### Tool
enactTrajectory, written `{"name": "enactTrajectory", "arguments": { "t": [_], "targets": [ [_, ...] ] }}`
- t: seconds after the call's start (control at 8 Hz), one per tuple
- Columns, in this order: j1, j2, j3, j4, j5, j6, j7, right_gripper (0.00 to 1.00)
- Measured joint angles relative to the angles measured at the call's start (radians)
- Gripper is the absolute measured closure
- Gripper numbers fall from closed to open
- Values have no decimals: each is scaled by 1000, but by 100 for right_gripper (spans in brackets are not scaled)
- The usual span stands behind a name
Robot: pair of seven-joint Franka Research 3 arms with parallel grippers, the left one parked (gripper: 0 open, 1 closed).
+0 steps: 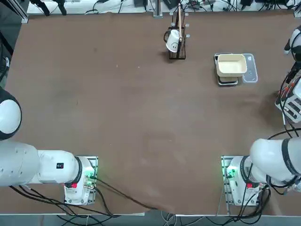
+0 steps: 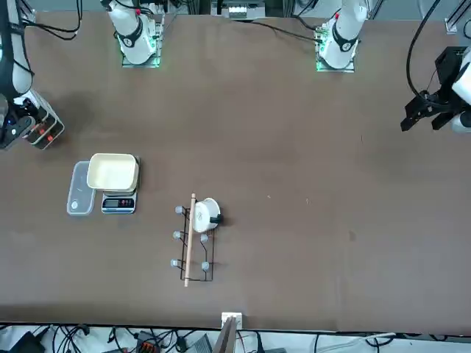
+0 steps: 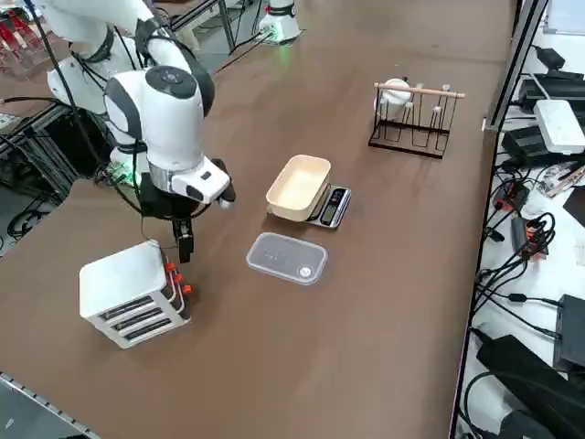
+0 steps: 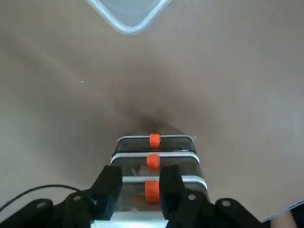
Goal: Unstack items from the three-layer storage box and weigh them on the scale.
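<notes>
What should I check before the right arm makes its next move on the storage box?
1. Gripper over the box: ok. The right gripper hangs just above the box, at the side with the orange tabs.
2. Fingers free: ok. The fingers stand apart with nothing between them.
3. Box closed and stacked: ok. All three layers sit aligned.
4. Bowl on scale: ok. The cream bowl rests on the scale and looks empty.
5. Path to the scale: not ok. A clear lid lies on the table between box and scale.
6. Items inside the box: cannot tell.
</notes>
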Motion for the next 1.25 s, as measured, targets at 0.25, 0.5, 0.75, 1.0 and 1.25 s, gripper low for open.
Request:
{"name": "enactTrajectory", "arguments": {
  "t": [0.25,0.5,0.75,1.0,1.25],
  "targets": [
    [-25,30,0,-6,-3,40,0,48],
    [-44,33,1,-20,-8,52,0,48],
    [-54,33,1,-22,-14,55,0,48],
    [-55,32,1,-22,-19,56,0,48],
    [-57,32,1,-22,-21,56,0,51]
  ]
}}
